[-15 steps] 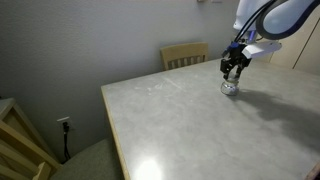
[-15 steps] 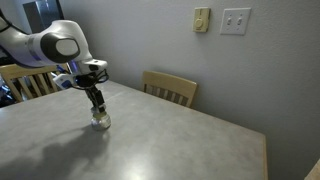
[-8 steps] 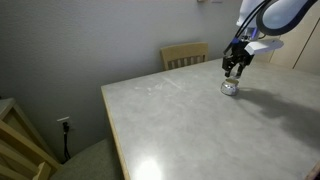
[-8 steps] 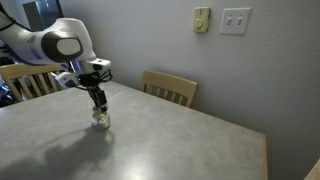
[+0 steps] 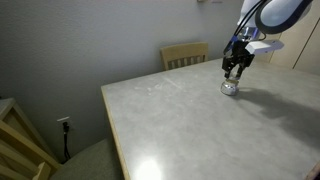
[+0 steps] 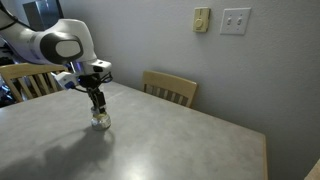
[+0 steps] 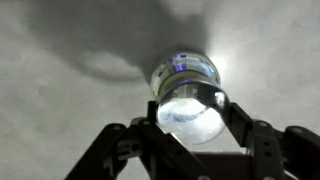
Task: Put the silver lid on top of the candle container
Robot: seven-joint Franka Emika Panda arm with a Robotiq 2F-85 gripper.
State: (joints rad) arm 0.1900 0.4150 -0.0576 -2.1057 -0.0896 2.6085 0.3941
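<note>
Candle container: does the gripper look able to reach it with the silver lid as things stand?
Probably yes. The gripper hangs just above the candle container, shut on the silver lid. In the wrist view the lid sits almost over it, and nothing on the table blocks the way down.

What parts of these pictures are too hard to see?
- Wrist view: glare bleaches the silver lid, so its surface looks blank.
- Wrist view: the lid covers most of the candle container, so the wax is hidden.
- Both exterior views: the container is a tiny shiny speck under the gripper, and the lid is too small to pick out.
- Exterior view: the arm is cut off by the picture's edge.
</note>
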